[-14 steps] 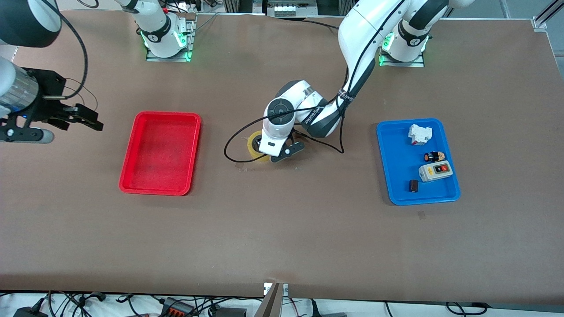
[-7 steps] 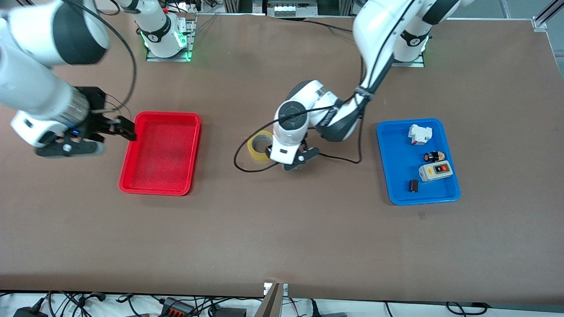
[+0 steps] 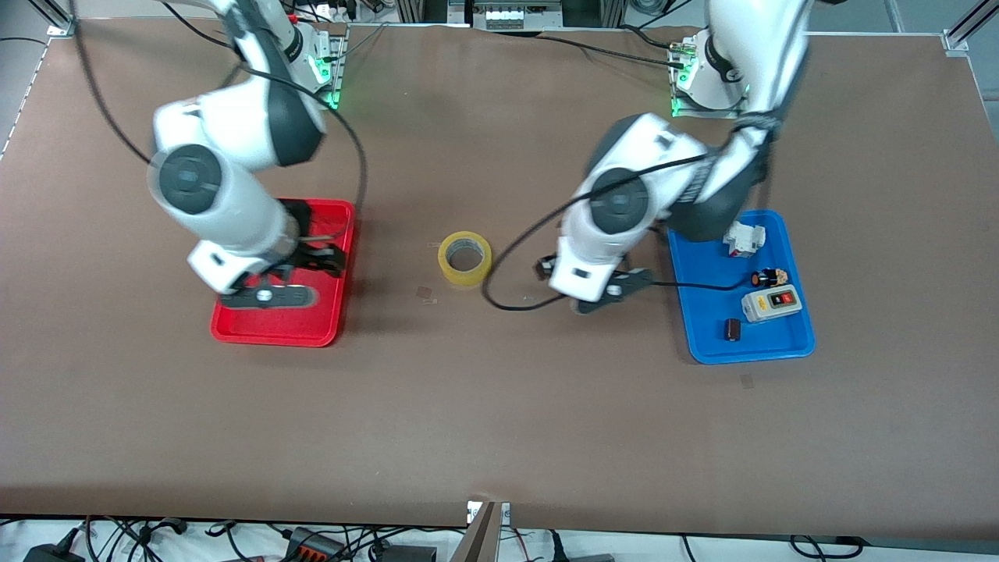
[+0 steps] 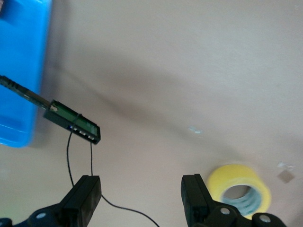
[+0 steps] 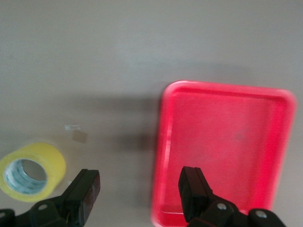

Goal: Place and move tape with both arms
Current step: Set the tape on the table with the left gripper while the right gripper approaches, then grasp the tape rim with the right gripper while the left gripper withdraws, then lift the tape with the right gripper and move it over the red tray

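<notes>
Brown and matte, the wide table top [image 3: 499, 406] carries everything we see, and we take the ring-shaped roll of translucent yellowish-tan packing tape [image 3: 465, 258] as our landmark: it lies flat on the bare board near the middle, hole upward, touched by nothing. Our left gripper [image 3: 589, 287] hangs in the air over the table between the tape and the blue rectangular plastic tray [image 3: 706, 355], its black fingers [image 4: 85, 201] spread wide with nothing between them; its wrist view shows the tape [image 4: 241, 190] just beside one fingertip's outline and the blue tray's edge [image 4: 19, 71] farther off. Our right gripper [image 3: 308, 260] hangs over the red rectangular plastic tray [image 3: 273, 336], which sits toward the right arm's end of the table from the tape; its fingers [image 5: 85, 191] also stand spread and empty, with the tape [image 5: 32, 171] and the red tray [image 5: 165, 142] both in its wrist view. On the blue tray, toward the left arm's end from the tape, we see a white blocky switch part [image 3: 743, 238], a small dark figure-like piece [image 3: 769, 277], a grey box with a red button [image 3: 771, 304] and a small black cylinder [image 3: 732, 329].
</notes>
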`<state>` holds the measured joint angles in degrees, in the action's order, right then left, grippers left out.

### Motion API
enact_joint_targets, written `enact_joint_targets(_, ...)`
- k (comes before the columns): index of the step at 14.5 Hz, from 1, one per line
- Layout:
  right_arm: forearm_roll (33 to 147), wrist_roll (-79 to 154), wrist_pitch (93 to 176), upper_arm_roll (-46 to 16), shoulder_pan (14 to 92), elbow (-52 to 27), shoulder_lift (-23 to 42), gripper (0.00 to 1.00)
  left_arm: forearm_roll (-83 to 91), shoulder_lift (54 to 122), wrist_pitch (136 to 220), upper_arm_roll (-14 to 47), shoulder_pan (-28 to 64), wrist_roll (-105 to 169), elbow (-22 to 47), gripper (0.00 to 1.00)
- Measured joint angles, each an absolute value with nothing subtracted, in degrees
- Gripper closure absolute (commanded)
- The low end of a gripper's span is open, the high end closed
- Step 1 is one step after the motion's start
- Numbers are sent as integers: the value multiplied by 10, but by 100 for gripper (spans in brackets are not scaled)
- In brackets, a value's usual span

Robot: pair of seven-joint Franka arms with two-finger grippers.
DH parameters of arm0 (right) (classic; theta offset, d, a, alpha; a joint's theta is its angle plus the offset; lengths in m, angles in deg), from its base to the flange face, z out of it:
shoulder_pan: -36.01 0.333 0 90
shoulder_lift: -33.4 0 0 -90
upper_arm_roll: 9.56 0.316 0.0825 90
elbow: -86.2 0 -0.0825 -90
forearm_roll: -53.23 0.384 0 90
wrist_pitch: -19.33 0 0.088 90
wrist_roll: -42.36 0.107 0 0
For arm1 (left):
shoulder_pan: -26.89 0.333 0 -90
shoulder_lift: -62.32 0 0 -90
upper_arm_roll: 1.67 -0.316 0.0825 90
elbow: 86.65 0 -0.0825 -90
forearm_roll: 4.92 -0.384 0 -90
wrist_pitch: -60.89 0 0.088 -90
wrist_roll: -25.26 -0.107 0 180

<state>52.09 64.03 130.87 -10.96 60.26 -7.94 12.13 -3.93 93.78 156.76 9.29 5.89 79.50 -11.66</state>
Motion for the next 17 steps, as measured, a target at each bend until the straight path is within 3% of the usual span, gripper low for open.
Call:
enact_joint_targets(11,521,734,1439,-109,728,-113,17,2,-39,782,1386,93,260,504,-115,0)
enact_joint_targets(17,521,785,1492,-108,763,-115,-31,4,-40,722,1363,93,337,394,-107,0)
